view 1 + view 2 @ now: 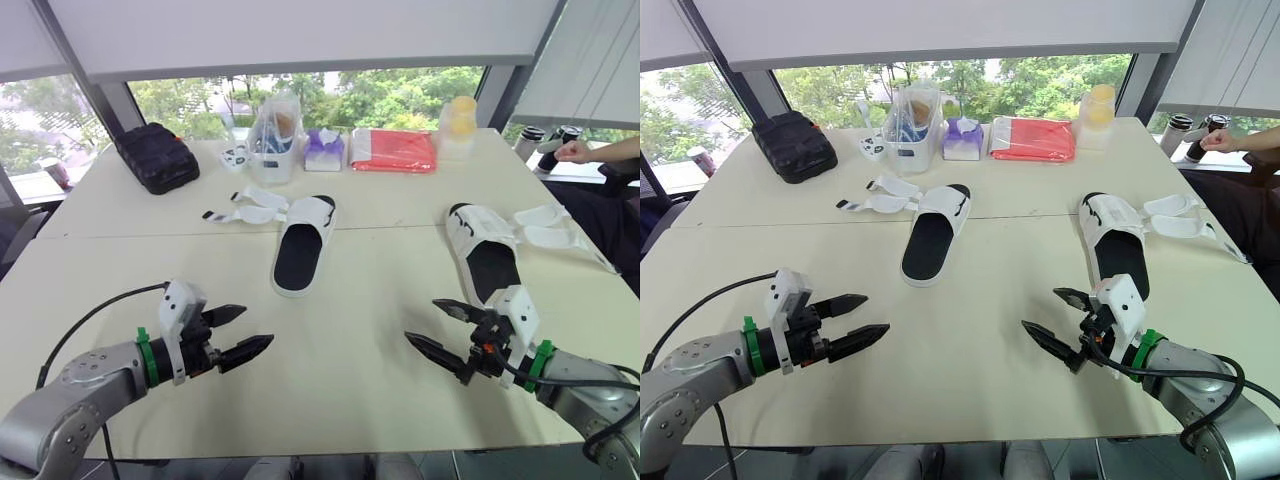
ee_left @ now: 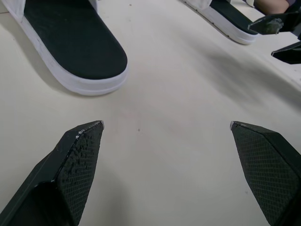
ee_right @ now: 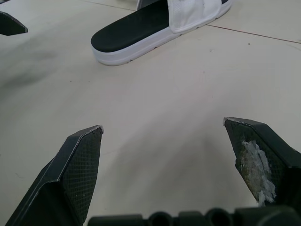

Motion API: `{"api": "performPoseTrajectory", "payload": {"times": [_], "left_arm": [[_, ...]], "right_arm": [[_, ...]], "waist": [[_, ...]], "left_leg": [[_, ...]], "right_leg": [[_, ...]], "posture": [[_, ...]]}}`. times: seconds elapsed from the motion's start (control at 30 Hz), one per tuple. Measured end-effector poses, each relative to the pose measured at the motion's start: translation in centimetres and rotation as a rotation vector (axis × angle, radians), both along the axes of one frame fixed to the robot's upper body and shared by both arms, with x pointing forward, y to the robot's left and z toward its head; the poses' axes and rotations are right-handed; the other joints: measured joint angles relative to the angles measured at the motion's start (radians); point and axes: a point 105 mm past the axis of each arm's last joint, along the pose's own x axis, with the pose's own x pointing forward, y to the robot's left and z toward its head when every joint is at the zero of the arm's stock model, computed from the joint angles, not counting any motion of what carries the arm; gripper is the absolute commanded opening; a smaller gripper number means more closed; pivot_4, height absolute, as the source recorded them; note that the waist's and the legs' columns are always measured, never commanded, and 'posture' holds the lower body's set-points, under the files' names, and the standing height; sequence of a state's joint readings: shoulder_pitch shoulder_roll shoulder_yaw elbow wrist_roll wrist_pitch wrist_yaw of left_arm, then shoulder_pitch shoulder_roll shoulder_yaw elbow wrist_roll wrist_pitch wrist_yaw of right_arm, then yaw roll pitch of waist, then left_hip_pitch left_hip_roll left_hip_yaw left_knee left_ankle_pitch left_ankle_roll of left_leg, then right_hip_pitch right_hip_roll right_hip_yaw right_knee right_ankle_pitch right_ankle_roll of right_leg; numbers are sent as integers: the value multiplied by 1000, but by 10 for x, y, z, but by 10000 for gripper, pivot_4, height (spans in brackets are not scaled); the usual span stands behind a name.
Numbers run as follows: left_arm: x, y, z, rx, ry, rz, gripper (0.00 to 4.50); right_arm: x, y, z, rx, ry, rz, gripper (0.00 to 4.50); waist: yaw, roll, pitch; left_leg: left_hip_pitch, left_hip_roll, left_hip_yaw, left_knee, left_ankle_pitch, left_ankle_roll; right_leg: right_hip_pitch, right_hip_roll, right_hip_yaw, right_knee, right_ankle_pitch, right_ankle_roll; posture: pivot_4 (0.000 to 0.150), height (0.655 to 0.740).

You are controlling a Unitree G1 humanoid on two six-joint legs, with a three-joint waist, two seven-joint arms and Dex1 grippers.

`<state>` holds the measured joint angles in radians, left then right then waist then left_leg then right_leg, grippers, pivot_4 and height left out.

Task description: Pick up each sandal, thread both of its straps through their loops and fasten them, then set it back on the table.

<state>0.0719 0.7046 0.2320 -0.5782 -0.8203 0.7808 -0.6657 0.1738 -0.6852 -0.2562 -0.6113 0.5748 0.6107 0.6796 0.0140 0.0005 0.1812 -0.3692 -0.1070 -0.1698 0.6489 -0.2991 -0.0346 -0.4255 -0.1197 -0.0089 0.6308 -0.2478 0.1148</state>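
While the left pincer (image 1: 258, 326) and the right pincer (image 1: 420, 320) hang over the near part of the bench (image 1: 350, 290), both are spread wide and hold nothing. Farther off, the left sandal (image 1: 303, 245) lies near the middle and the right sandal (image 1: 487, 255) lies to the right, with straps (image 1: 250, 208) loose beside them.

The left sandal (image 1: 298, 258) lies flat mid-table before me, white with black footbed, straps (image 1: 250, 207) splayed open; the right sandal (image 1: 489, 264) likewise, to my right.
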Motion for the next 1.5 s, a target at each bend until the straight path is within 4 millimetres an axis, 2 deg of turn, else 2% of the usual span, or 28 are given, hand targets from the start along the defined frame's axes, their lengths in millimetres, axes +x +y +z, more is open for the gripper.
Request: {"api": "performPoseTrajectory", "payload": {"times": [0.43,0.67,0.8,0.87,0.97,1.1,1.2,1.27,1.5], "left_arm": [[0,-2,1,-17,21,-5,45000],[5,-5,6,1,4,-17,45000],[14,1,20,47,-16,-58,45000],[16,2,30,67,-14,-118,45000],[18,0,48,79,-31,-203,45000],[23,-11,61,60,-57,-285,45000],[28,-22,59,8,-56,-306,45000],[28,-27,55,2,-48,-318,45000],[26,-27,37,-7,-14,-274,45000]], "right_arm": [[1,-1,0,-4,5,-19,44294],[11,-1,14,-13,-84,-54,44294],[20,-20,36,-113,-207,-132,44294],[26,-39,45,-231,-275,-198,44294],[38,-71,54,-454,-388,-320,44294],[62,-100,54,-793,-519,-371,44294],[92,-108,50,-943,-593,-375,44294],[106,-111,46,-1009,-622,-363,44294],[157,-115,38,-1129,-667,-353,44294]], "waist": [[0,0,0],[0,0,0],[1,0,0],[1,-1,0],[-2,-1,0],[-10,-1,0],[-30,-2,0],[-33,-2,0],[-34,-4,1]], "left_leg": [[0,0,1,0,0,0],[1,0,2,1,0,0],[0,0,3,2,0,0],[0,0,3,2,0,0],[0,0,5,2,0,0],[2,0,11,2,2,-4],[5,1,16,2,3,-4],[6,2,18,1,3,-4],[11,2,29,-1,1,-2]], "right_leg": [[0,0,1,0,0,0],[0,1,1,0,1,1],[-1,1,1,0,2,1],[-1,1,1,0,2,1],[-1,1,2,0,2,1],[-1,1,4,1,3,1],[-1,1,7,1,4,1],[-1,2,9,1,4,1],[-1,3,21,1,5,3]], "posture": [[1500,7400],[1500,7400],[1500,7400],[1500,7400],[1500,7400],[1500,7400],[1500,7400],[1500,7400],[1500,7400]]}}
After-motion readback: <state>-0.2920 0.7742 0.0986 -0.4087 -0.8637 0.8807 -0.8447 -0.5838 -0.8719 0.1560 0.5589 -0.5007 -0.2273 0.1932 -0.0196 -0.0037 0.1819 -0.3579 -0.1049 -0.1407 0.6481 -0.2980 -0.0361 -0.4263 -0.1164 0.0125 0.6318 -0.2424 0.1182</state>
